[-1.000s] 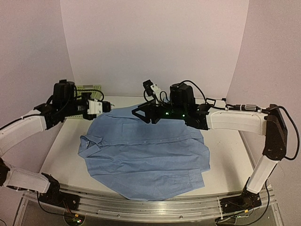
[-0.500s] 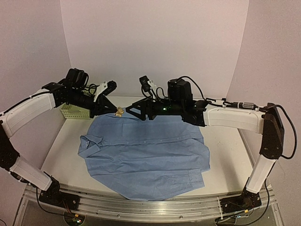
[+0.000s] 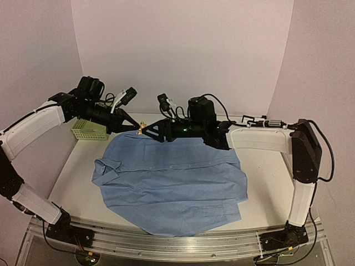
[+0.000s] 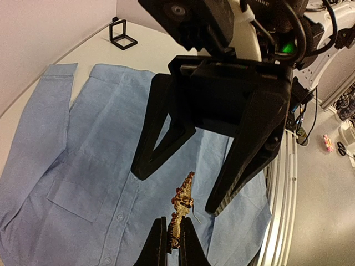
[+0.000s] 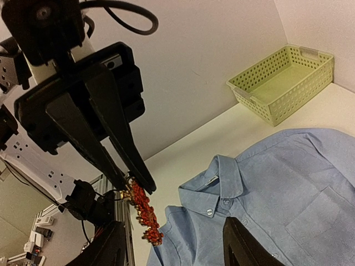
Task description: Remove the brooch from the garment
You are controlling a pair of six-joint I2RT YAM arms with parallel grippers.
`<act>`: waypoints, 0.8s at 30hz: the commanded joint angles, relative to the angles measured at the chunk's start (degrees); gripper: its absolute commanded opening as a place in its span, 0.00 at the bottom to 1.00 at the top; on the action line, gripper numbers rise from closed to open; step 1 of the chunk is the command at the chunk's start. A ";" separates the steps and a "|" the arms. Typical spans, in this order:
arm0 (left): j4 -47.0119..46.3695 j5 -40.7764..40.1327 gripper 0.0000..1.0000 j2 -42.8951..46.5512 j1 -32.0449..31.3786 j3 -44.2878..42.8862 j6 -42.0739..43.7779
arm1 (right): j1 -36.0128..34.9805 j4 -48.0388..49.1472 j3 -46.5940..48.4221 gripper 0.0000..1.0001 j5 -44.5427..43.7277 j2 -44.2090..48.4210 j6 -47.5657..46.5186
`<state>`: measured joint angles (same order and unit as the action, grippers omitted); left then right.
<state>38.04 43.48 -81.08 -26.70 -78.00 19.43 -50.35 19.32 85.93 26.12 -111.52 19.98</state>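
The brooch [image 3: 142, 129], a small red-and-gold cluster, hangs in the air above the far edge of the garment [image 3: 172, 183], clear of the cloth. My left gripper [image 3: 136, 128] is shut on its upper end. My right gripper [image 3: 150, 133] faces it, open, one black finger [image 4: 161, 133] on either side of the brooch's free end without touching it. The right wrist view shows the brooch [image 5: 143, 213] dangling from the left gripper's fingertips [image 5: 136, 177], between my own spread fingers. The garment [image 5: 288, 205] is a light blue shirt lying flat, collar to the left.
A green mesh basket [image 3: 89, 130] stands at the back left of the table [image 3: 72, 172], behind the left arm, also seen in the right wrist view [image 5: 283, 83]. A small black square box [image 4: 122, 36] sits near the back wall.
The left arm turned its gripper, carrying the brooch a little to the right. The right gripper moved left to meet it, and its fingers now straddle the brooch.
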 commanded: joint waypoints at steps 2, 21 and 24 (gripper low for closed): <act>0.23 1.79 0.00 1.21 -0.29 -1.46 -3.35 | -0.37 6.24 1.15 0.42 4.53 -0.25 2.43; -0.86 3.21 0.00 1.59 -0.45 -0.46 -2.76 | -0.93 7.68 0.70 0.27 4.83 -0.31 3.44; -1.28 3.20 0.00 1.64 -0.46 -0.25 -3.04 | -1.06 7.81 0.60 0.26 4.72 -0.28 3.40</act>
<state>37.98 45.39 -81.08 -26.89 -78.00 16.53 -50.76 24.45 85.17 29.85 -111.98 22.89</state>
